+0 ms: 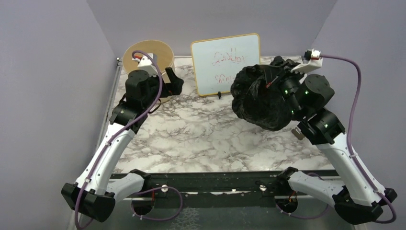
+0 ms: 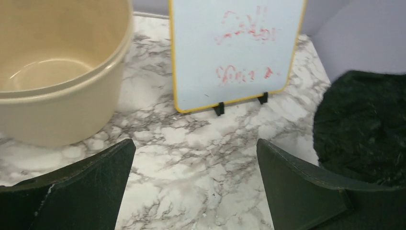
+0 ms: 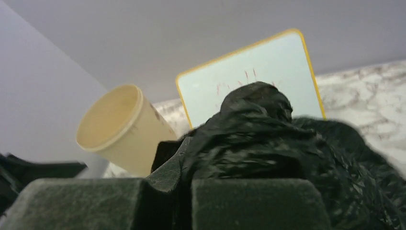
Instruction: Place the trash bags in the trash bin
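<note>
The black crinkly trash bag (image 1: 258, 100) bulges at the right of the marble table, beside the whiteboard. My right gripper (image 1: 273, 80) is shut on a fold of it near its top; in the right wrist view the plastic (image 3: 268, 139) is pinched between the closed fingers of the gripper (image 3: 184, 158). The cream trash bin (image 1: 131, 50) stands upright at the back left, and its inside (image 2: 43, 72) looks bare. My left gripper (image 1: 174, 82) hovers just right of the bin, open, with only marble between its fingers (image 2: 95, 182). The bag's edge (image 2: 364, 124) shows at the far right of the left wrist view.
A white whiteboard (image 1: 226, 63) with red scribbles and a yellow frame stands on small black feet between the bin and the bag. Lilac walls close in the table on the left, back and right. A metal rail (image 1: 112, 103) runs along the left edge.
</note>
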`<state>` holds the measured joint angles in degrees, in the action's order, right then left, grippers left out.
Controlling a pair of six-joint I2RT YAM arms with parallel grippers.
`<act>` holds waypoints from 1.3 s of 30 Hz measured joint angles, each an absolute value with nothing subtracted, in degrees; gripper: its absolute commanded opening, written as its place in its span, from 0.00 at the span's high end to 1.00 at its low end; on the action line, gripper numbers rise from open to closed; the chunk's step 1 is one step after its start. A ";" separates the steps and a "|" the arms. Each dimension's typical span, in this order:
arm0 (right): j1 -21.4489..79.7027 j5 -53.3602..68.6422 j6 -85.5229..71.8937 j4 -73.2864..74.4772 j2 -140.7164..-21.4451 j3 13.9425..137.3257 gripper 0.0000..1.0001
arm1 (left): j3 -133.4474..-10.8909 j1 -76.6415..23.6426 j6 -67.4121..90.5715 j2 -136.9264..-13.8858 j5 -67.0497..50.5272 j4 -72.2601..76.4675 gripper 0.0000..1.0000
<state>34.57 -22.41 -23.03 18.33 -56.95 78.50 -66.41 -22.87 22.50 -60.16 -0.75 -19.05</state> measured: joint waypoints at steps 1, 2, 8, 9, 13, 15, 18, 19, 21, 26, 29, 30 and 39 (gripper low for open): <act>34.57 -22.46 -23.07 18.00 -55.75 76.44 0.98 | -66.78 -21.12 23.46 -60.49 -0.38 -20.05 0.01; 34.57 -22.37 -23.09 17.76 -54.52 74.11 0.97 | -67.07 -19.84 24.23 -60.66 0.08 -20.82 0.01; 34.57 -18.96 -22.41 19.51 -52.93 66.96 0.97 | -72.01 -14.48 26.35 -62.06 6.63 -25.06 0.01; 34.57 -18.61 -22.31 20.18 -53.60 67.88 0.97 | -73.21 -13.78 26.52 -62.52 8.14 -25.43 0.01; 34.57 -17.61 -21.76 20.75 -54.26 70.17 0.97 | -76.60 -8.80 26.83 -64.93 11.81 -26.26 0.01; 34.57 -17.12 -21.74 20.82 -53.39 70.06 0.97 | -77.03 -5.06 27.07 -66.41 12.62 -26.35 0.01; 34.57 -16.51 -21.76 20.80 -52.03 70.06 0.97 | -77.12 1.74 27.59 -69.49 11.75 -26.46 0.01; 34.57 -16.34 -21.76 20.80 -51.68 70.06 0.97 | -77.12 3.55 27.75 -70.57 11.35 -26.48 0.01; 34.57 -15.94 -21.78 20.80 -51.22 70.08 0.97 | -77.41 7.07 27.92 -73.32 10.13 -26.57 0.01; 34.57 -15.33 -21.54 20.80 -51.05 70.08 0.97 | -81.08 10.83 27.92 -81.19 5.39 -27.86 0.03; 34.57 -15.33 -21.39 20.75 -51.05 70.08 0.97 | -83.02 11.57 27.33 -83.48 3.97 -28.91 0.10; 34.57 -15.31 -21.37 20.71 -51.05 70.08 0.97 | -84.31 11.86 26.89 -84.47 3.33 -29.34 0.13; 34.57 -13.54 -20.67 20.73 -52.42 70.08 0.99 | -87.92 12.75 21.06 -90.26 -2.98 -29.76 0.32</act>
